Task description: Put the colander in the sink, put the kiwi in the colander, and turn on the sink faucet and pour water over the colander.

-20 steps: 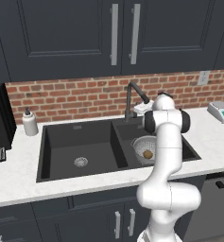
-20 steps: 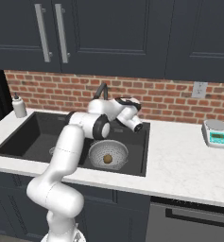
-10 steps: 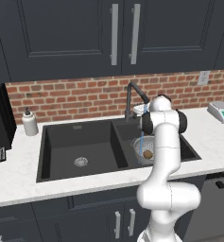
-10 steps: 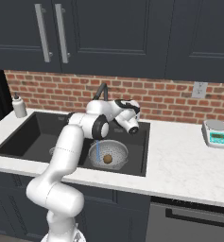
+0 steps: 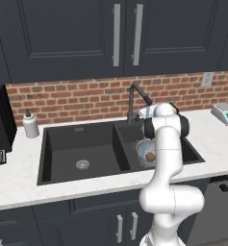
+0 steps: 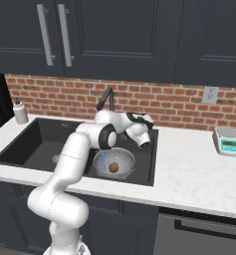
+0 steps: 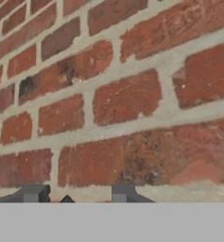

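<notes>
kitchen sink (image 6: 20, 144): colander (image 6: 114, 163) sits inside, kiwi (image 6: 113, 168) in it, water's running from faucet (image 5: 137, 98). basically done. gripper (image 7: 75, 194) fingers part-open, nothing held.

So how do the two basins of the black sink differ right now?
The right basin of the matte black double sink holds the round silvery perforated metal colander with the small brown oval kiwi inside; the left basin holds nothing, its round silver drain bare. A thin blue stream of water falls into the right basin, none into the left. Both are black and rectangular.
</notes>
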